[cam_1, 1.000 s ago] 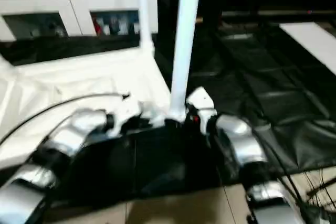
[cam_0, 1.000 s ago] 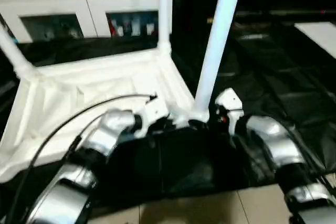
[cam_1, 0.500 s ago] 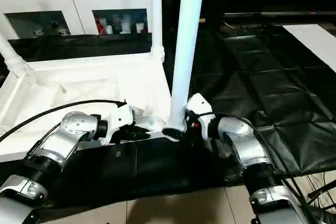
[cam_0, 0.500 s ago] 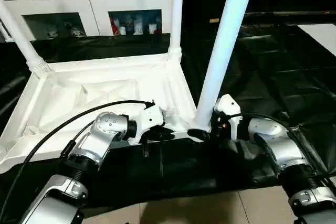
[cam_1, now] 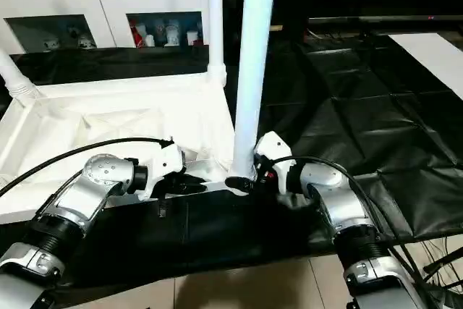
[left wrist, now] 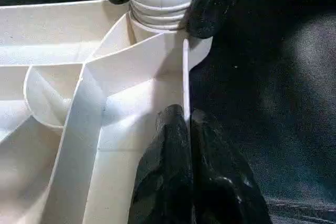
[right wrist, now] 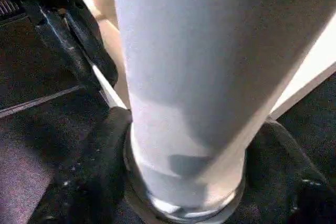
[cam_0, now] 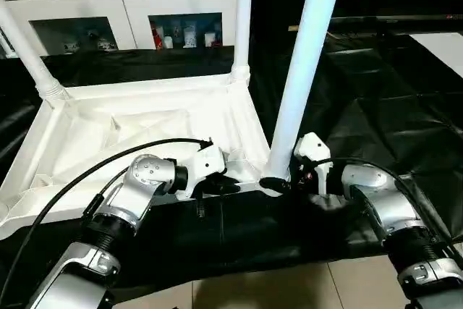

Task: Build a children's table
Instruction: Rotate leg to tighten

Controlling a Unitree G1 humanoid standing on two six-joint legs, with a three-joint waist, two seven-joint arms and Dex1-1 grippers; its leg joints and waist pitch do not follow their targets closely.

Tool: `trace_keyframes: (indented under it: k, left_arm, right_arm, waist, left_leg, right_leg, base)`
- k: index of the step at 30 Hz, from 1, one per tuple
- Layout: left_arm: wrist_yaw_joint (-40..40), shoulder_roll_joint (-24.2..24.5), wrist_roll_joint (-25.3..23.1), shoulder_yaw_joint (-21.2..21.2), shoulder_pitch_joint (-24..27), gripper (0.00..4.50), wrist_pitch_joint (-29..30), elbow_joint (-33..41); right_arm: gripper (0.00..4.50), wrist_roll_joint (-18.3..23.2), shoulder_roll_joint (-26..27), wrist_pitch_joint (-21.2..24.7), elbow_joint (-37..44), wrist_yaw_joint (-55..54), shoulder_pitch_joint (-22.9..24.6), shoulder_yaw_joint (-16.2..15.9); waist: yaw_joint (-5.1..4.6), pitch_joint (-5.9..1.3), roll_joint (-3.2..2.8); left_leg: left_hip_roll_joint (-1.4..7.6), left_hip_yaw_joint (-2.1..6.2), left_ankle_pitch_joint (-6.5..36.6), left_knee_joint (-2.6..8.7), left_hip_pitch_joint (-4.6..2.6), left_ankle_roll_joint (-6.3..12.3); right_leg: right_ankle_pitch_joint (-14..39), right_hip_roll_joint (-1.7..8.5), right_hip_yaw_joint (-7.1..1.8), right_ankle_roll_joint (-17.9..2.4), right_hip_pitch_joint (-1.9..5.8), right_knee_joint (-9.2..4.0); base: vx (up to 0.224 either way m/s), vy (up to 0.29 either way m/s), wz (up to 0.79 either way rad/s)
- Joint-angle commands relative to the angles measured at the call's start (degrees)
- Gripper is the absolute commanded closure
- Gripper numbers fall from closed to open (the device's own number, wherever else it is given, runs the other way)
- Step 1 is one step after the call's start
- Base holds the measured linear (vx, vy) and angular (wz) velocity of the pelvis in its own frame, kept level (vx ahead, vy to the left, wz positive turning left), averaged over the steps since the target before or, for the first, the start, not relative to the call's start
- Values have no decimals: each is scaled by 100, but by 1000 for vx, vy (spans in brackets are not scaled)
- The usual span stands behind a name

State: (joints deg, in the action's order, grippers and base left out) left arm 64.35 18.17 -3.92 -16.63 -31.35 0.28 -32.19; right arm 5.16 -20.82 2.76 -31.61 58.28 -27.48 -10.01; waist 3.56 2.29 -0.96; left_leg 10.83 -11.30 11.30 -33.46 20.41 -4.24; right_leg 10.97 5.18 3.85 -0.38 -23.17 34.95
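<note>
The right pincer (cam_0: 278, 181) is closed around the base of a white leg (cam_0: 304, 70), its black fingers (right wrist: 89, 166) pressed on either side of the tube just above the ribbed end, where the leg meets the near right corner socket (left wrist: 157, 11) of the upturned table top (cam_0: 145, 124). That leg rises steeply, leaning a little to the right, and runs out of the top of the head views. The left pincer (cam_0: 221, 187) is pinched shut on the thin near edge wall of the table top — in its wrist view the two fingertips (left wrist: 168, 129) sit tight together with the white rim (left wrist: 185, 77) between them, just beside the same corner socket. The two pincers are close to one another, one on each side of that corner.

The children's table lies upside down on the black-draped counter (cam_0: 376, 99), ribbed underside showing. Two more legs stand in its far corners: one (cam_0: 243, 16) upright at the far right corner, another (cam_0: 25, 59) leaning outward at the far left. A black cable (cam_0: 108, 161) arcs over the left forearm (cam_0: 141, 186). Behind the counter stands a white cabinet (cam_0: 123, 5) with glass doors, and pale floor (cam_0: 289, 287) shows at the near edge.
</note>
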Motion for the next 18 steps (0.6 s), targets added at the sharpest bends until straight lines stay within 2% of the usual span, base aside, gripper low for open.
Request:
trace_keyframes:
  k: [1, 7, 13, 14, 18]
  left_arm:
    - [198, -38, 191, -70, 150, 450, 23, 22]
    - [146, -63, 168, -68, 127, 450, 76, -1]
    - [-193, -216, 53, -40, -38, 450, 196, -219]
    - [-380, -318, -24, -48, -154, 450, 260, -369]
    - [-852, -573, -153, -21, -423, 450, 386, -719]
  right_arm:
    - [164, 45, -15, 62, 119, 16, 33, -7]
    - [182, 36, 190, 111, 68, -316, 33, 73]
    - [183, -78, 519, 235, -93, -1047, -54, 172]
    - [183, -94, 704, 357, -156, -1414, -120, 242]
    - [184, -141, 1089, 577, -267, -2173, -266, 391]
  waist:
    - [21, -306, 107]
    - [11, -304, 99]
    - [-49, -285, 80]
    - [-68, -273, 76]
    - [-97, -288, 78]
  left_leg:
    - [252, 99, 885, 358, 13, 593]
    - [241, 96, 879, 355, 25, 584]
    - [238, 117, 1127, 392, 2, 405]
    - [236, 118, 1195, 404, -7, 354]
    - [219, 121, 1187, 398, -13, 270]
  right_leg:
    - [1058, 332, -263, -1356, 291, -417]
    - [1023, 333, -261, -1375, 300, -414]
    - [1467, 331, -262, -1243, 276, -470]
    - [1552, 325, -269, -1216, 261, -481]
    - [1439, 324, -276, -1231, 271, -470]
  base:
    - [0, 0, 0]
    - [0, 0, 0]
    - [0, 0, 0]
    - [0, 0, 0]
    - [0, 0, 0]
